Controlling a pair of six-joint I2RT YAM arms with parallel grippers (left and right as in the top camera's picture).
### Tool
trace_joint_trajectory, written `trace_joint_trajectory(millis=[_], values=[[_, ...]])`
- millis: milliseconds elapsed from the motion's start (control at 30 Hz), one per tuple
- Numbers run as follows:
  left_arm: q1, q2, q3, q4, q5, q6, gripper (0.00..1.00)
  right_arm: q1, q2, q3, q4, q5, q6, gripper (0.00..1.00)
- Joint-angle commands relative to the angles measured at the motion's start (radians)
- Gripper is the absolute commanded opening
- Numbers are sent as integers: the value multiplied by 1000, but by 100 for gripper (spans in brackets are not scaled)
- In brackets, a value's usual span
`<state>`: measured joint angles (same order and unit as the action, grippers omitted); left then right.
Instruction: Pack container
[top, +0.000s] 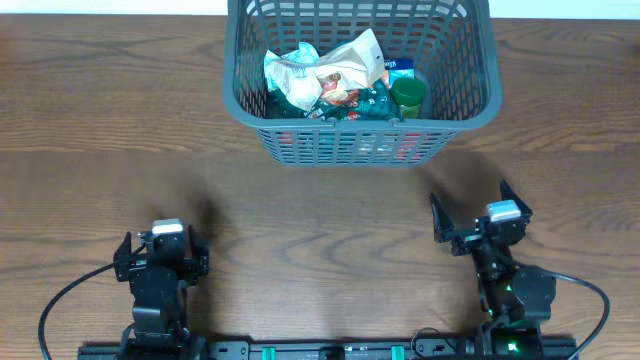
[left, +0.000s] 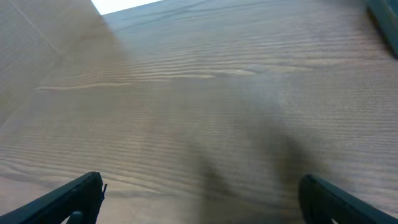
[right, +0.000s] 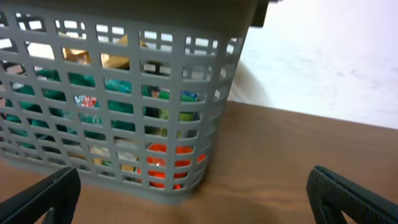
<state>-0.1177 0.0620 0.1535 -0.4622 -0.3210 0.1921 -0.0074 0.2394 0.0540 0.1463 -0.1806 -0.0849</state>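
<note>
The container (top: 470, 110), a large grey lattice basket, stands at the table's far middle. Several snack packets (top: 330, 75) lie piled inside it, white, green and blue. In the right wrist view the container (right: 221, 74) fills the upper left, with green and orange packets showing through its slots. My right gripper (top: 468, 205) is open and holds nothing, a short way in front of the basket's right corner. My left gripper (top: 160, 245) rests at the near left, far from the basket, open and with nothing in it. In the left wrist view its fingers (left: 68, 199) frame bare wood.
Brown wooden table (top: 320, 230) spreads between the arms and the basket. A white wall (right: 323, 56) rises behind the table's far edge. A black rail (top: 320, 350) runs along the near edge under both arm bases.
</note>
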Motion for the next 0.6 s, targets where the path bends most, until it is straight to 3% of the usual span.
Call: trace_joint_trajectory(millis=[0,567], values=[[6,-9,-21,0,-13,17,99,-6,-51,-34,1,16,-6,99],[6,-9,-21,0,-13,17,99,-6,-234,-48,-132,27,-19,99]])
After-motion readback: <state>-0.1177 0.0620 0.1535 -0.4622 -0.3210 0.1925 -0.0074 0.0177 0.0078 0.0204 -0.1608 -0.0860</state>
